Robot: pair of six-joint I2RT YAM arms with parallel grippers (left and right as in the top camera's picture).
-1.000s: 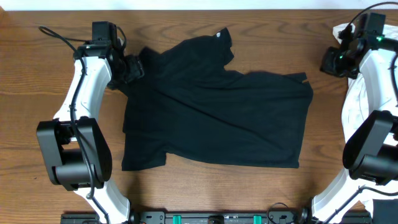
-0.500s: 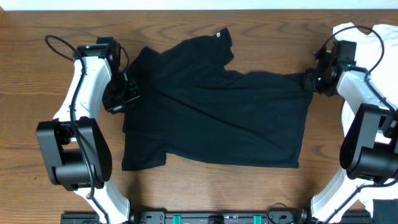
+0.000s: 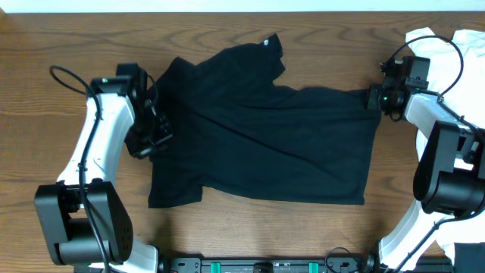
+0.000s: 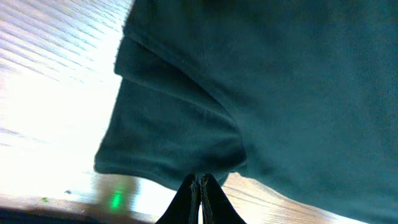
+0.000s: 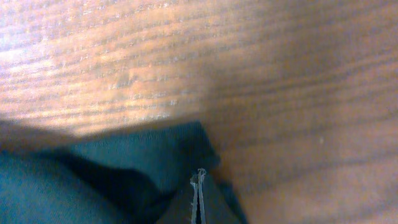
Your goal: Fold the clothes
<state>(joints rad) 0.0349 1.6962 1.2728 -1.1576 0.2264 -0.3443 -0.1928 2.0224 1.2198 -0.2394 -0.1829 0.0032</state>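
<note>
A black T-shirt (image 3: 265,129) lies spread and rumpled on the wooden table, collar at the left side. My left gripper (image 3: 157,138) is at the shirt's left edge, shut above the black fabric (image 4: 186,143); in the left wrist view the gripper (image 4: 202,180) has its jaws pressed together over the cloth. My right gripper (image 3: 373,98) sits at the shirt's far right corner. In the right wrist view that gripper (image 5: 199,175) is shut, its thin tips lying over the corner of the cloth (image 5: 155,155); no fabric shows between them.
A heap of white clothing (image 3: 439,45) lies at the far right edge, behind the right arm. Bare wood table (image 3: 45,45) surrounds the shirt. The arm bases stand along the near edge on both sides.
My left gripper slid toward me along the shirt's left edge and shut above the fabric. My right arm swung in from the white pile to the shirt's far right corner, staying shut.
</note>
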